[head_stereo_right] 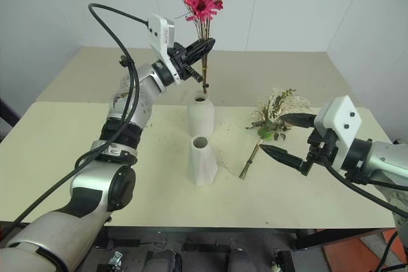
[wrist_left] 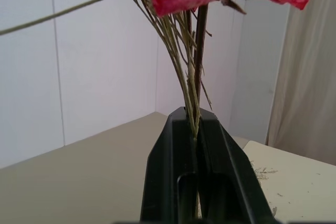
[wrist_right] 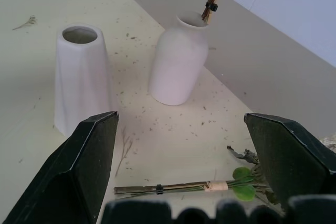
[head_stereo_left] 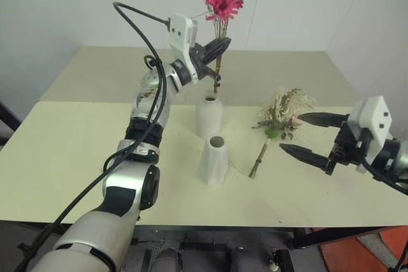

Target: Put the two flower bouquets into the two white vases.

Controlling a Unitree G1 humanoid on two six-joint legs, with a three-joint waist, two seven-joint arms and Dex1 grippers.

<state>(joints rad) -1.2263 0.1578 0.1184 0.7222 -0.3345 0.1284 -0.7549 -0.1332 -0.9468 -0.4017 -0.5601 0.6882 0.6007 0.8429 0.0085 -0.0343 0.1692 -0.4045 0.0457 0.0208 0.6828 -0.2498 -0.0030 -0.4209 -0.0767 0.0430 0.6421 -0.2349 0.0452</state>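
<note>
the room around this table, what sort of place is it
Probably a bare test room or lab, not a home: plain white panelled walls, a plain cream table holding little beyond two white vases and a loose bouquet, and a curtain in one corner.

Cream table [head_stereo_left: 76, 157] — two white vases [head_stereo_left: 213, 159], cream-white bunch [head_stereo_left: 280, 122] lying.

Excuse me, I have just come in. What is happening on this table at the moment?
A two-armed robot is putting flowers into vases. Its left gripper is shut on the pink bouquet, with the stem ends right at the mouth of the rounded vase. The cone-shaped vase in front is empty. The cream and green bouquet lies on the table, and the right gripper hangs open beside it.
</note>
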